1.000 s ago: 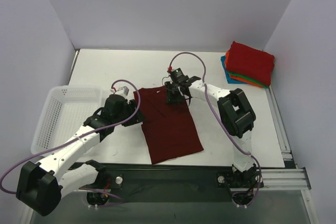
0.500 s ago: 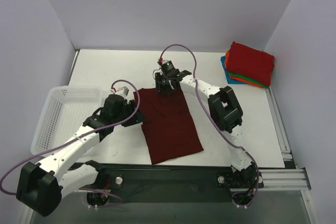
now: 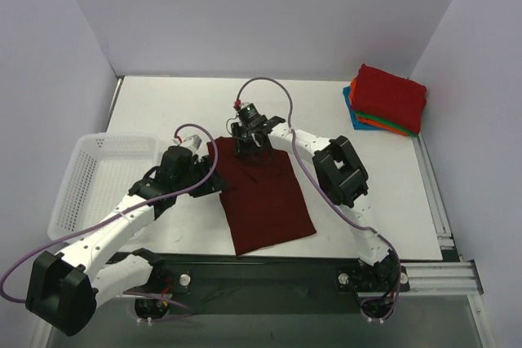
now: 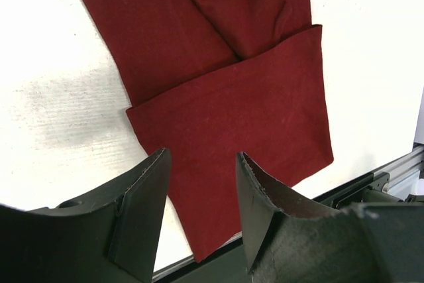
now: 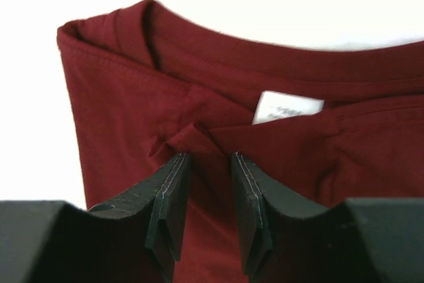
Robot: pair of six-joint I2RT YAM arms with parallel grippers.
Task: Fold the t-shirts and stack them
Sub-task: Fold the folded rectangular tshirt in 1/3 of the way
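Note:
A dark maroon t-shirt (image 3: 269, 201) lies folded into a long strip at the table's middle, collar at the far end. My right gripper (image 3: 247, 143) is over the collar end, and in the right wrist view it (image 5: 207, 157) is part open over a bunched fold of the shirt (image 5: 126, 97) just below the white neck label (image 5: 286, 106). My left gripper (image 3: 209, 175) hovers at the strip's left edge. In the left wrist view it (image 4: 200, 157) is open and empty above the cloth (image 4: 252, 97). A stack of folded shirts (image 3: 387, 99), bright red on top, sits at the far right.
A white mesh basket (image 3: 90, 181) stands at the left edge of the table. The dark front rail (image 3: 269, 270) runs just below the shirt's near hem. Purple cables loop over both arms.
My right gripper has moved left along the collar end. The left arm has not moved.

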